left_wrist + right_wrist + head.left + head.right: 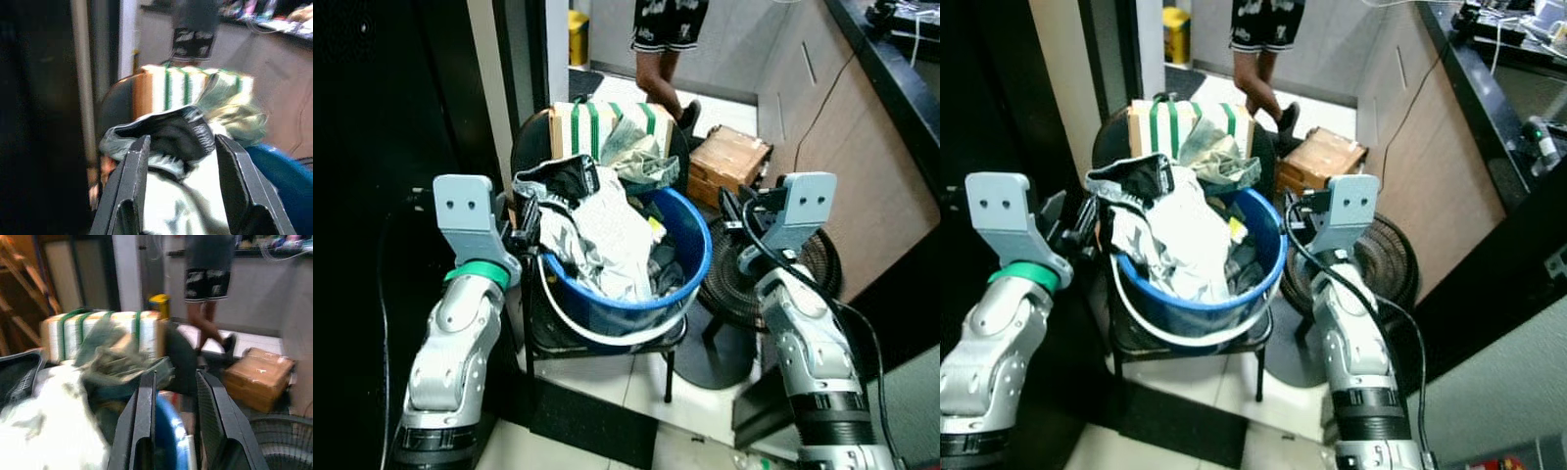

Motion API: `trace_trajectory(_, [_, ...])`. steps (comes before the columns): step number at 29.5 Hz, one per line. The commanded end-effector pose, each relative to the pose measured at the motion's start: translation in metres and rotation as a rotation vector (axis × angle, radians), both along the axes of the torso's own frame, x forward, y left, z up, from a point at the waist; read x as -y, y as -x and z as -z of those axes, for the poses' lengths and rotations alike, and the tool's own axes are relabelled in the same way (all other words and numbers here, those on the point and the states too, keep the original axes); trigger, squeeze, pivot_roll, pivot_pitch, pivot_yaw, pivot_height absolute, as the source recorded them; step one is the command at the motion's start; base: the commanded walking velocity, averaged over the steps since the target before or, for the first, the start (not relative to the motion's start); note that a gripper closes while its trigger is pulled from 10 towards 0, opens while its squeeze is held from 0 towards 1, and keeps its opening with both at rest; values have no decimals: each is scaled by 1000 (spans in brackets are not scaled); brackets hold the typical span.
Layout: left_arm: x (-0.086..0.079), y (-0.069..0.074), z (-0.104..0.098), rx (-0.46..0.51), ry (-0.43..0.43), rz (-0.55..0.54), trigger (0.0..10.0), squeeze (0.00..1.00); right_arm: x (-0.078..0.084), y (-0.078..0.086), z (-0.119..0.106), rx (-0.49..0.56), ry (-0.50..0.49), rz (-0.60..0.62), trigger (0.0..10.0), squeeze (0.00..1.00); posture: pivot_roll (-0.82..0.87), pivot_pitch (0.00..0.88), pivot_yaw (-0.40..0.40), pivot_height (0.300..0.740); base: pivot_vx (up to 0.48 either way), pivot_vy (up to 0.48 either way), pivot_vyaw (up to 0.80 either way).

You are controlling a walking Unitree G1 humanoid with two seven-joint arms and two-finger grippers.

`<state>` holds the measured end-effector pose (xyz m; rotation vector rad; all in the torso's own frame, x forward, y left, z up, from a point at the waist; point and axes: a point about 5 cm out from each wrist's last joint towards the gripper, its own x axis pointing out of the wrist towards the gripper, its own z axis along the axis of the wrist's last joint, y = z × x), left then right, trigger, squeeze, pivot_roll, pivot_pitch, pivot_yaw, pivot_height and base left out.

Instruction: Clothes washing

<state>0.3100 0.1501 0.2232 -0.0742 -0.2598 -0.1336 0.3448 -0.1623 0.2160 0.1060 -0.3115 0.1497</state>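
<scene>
Left eye view: blue bucket heaped w/ clothes, set on a dark chair just in front of robot. Left gripper at bucket's left rim, fingers spread approx. either side of a black-and-grey garment, not yet closed on it. Right gripper at bucket's right rim, fingers parted, holding nothing. Task judged barely begun: laundry all in bucket, nothing lifted; no washer to be seen, so carrying and loading left to do. Behind bucket: white box w/ green straps, cardboard box on pale tiled floor. Floor fan to right, beside wooden cabinet. Person's legs at back of room.
</scene>
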Motion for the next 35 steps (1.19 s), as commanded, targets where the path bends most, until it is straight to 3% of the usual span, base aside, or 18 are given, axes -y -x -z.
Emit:
trace_trajectory(1, [-3,1,3,-15,9,-5,10000,0,0,0,3,-12,-9,0,10000,0,23,65,-43,740,0,0,0])
trace_trajectory(17, [-9,2,6,-15,-36,-29,10000,0,-2,1,6,-23,-37,-23,10000,0,28,40,-51,740,0,0,0])
trace_trajectory(23, [-11,1,8,-17,-64,-47,10000,0,-1,-11,24,-130,8,-27,10000,0,25,47,-50,740,0,0,0])
trace_trajectory(24, [-12,0,8,-17,-67,-52,10000,0,1,-17,28,-160,10,-21,10000,1000,25,56,-47,740,0,0,0])
trace_trajectory(30, [-17,0,9,-22,-79,-66,10000,0,-7,-39,27,-213,-14,-66,10000,1000,25,72,-45,740,0,0,0])
trace_trajectory(35, [-20,3,8,-29,-91,-73,10000,0,-21,-54,13,-214,-45,-105,10000,1000,35,128,-46,740,0,0,0])
